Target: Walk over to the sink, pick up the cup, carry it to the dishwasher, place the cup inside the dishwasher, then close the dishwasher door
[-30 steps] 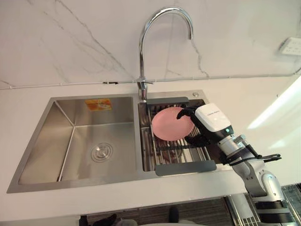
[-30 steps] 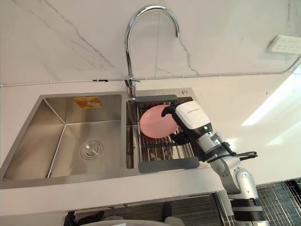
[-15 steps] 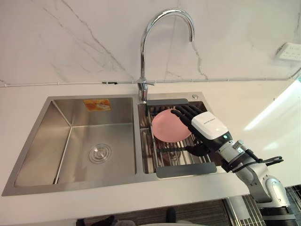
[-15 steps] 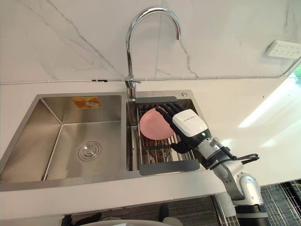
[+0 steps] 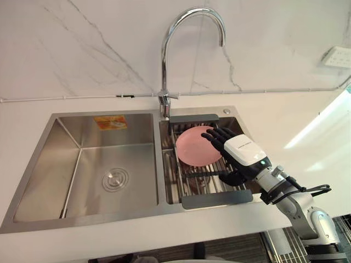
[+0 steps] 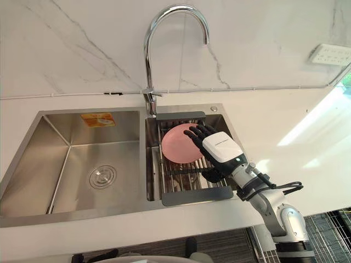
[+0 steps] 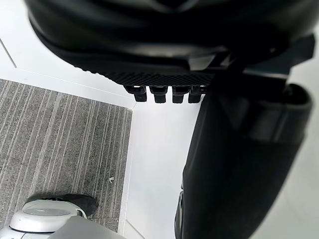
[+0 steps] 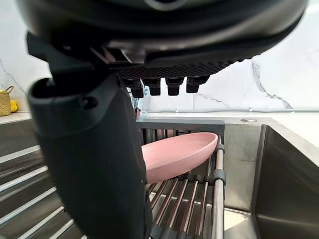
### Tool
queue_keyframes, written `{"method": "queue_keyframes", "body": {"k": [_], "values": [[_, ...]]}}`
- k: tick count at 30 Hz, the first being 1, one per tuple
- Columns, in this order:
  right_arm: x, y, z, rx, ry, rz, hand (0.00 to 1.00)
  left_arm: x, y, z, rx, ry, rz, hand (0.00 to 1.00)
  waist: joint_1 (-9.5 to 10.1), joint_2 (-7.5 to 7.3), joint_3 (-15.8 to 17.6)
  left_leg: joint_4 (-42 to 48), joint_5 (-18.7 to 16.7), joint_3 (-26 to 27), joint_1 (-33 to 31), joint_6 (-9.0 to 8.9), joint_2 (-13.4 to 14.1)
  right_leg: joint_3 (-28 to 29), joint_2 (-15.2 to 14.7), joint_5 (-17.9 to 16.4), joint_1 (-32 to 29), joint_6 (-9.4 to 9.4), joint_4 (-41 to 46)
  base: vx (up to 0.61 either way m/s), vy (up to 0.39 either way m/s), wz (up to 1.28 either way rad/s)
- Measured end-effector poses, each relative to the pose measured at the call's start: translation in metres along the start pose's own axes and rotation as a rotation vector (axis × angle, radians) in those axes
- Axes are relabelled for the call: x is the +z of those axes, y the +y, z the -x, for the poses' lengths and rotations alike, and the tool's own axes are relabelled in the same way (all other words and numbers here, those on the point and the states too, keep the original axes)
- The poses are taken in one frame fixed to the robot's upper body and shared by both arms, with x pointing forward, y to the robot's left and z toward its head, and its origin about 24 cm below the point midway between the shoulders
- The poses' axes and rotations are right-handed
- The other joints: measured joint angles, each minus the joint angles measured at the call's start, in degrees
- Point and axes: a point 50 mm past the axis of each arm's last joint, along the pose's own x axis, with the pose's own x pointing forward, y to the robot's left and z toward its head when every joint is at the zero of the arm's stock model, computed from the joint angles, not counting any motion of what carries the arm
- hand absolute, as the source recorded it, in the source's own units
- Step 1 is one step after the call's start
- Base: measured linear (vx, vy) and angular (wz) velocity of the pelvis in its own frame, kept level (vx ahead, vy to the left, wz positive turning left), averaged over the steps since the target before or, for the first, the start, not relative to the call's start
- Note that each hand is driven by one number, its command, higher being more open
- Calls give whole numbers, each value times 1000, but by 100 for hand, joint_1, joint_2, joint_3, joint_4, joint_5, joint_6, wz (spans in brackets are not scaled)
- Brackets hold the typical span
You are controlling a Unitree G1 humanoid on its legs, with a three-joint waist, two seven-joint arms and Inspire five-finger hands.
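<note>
A shallow pink dish [image 5: 193, 146] lies tilted on the drying rack [image 5: 216, 198] in the sink's right basin; I see no cup. My right hand [image 5: 242, 154] hovers over the rack at the dish's right edge. It is open, its straight fingers [image 6: 196, 133] reaching over the dish's rim. In the right wrist view the dish [image 8: 179, 154] lies past the thumb [image 8: 92, 154], under the fingertips, with a gap between. My left hand [image 7: 164, 45] hangs open above grey floor in its wrist view, holding nothing.
The steel sink [image 5: 33, 216] has a bare left basin [image 5: 109, 164] with a drain. A tall curved faucet [image 5: 164, 66] rises behind the rack. White counter surrounds the sink, and a wall socket [image 5: 337, 56] is at the far right. A wire grid [image 6: 323, 230] shows at the lower right.
My right hand has dropped lower and stretched its fingers out over the dish's right edge. The dish has not moved. The camera has shifted slightly.
</note>
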Motion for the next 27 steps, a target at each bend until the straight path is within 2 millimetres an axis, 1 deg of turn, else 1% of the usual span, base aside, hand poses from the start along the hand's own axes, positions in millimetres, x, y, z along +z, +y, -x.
{"method": "queue_keyframes", "body": {"k": [7,14,19,27], "values": [[-2,10,4,18,66,24,100,-1,0,1,-7,0,-21,100,23,11,-11,-24,2,13,9,2,1,10,0,-1,-14,1,-1,-4,-2,-1],[2,17,1,-33,91,48,100,-1,-2,1,-14,0,-27,100,36,32,-25,-38,16,-42,-25,11,-8,-50,-17,-6,-23,4,-10,-15,-9,4],[4,37,-3,-6,112,15,100,0,-4,0,-22,-1,-33,100,72,36,-134,-124,83,-146,-39,13,-14,-162,-28,-32,-25,-3,-16,-5,-17,12],[1,57,-11,46,142,-6,100,-1,-4,1,-18,4,-34,100,145,39,-133,-217,170,-221,-35,-3,-23,-245,-32,-36,-36,-9,-17,-26,-23,5]]}}
